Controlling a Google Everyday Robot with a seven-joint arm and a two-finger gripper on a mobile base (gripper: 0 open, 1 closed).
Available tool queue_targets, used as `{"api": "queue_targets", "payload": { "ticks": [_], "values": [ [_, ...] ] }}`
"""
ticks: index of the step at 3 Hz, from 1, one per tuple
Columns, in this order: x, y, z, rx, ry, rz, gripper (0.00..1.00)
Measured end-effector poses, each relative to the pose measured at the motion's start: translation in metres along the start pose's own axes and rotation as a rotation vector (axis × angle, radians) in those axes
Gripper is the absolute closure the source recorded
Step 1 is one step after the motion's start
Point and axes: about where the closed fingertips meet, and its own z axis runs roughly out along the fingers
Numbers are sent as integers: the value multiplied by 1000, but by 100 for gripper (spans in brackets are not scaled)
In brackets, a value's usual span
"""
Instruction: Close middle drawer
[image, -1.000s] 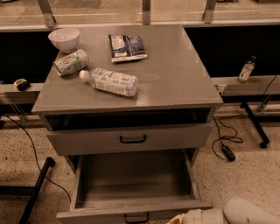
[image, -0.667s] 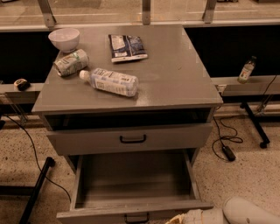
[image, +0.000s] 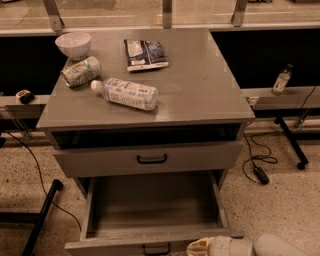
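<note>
The middle drawer (image: 155, 215) is pulled far out of the grey cabinet, and its plain grey box is empty. Its low front with a small dark handle (image: 156, 248) lies at the bottom edge of the camera view. My gripper (image: 201, 246) is at the bottom edge, just in front of the right part of that drawer front, with the white arm (image: 272, 245) trailing to the right. The taller-fronted drawer (image: 151, 159) above stands slightly out, with a dark gap over it.
On the cabinet top (image: 200, 85) lie a white bowl (image: 73, 44), a can on its side (image: 81, 71), a plastic bottle on its side (image: 125, 93) and a snack bag (image: 145, 54). Cables (image: 257, 165) and stand legs (image: 290, 142) lie on the floor at both sides.
</note>
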Motion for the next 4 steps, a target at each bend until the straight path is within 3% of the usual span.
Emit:
{"api": "queue_targets", "payload": {
  "ticks": [2,3,4],
  "values": [
    [16,-14,11,118,-4,-125,100],
    [11,-25,19,156,-16,-184,100],
    [-2,-52,49,186,-44,-246,100]
  ]
}}
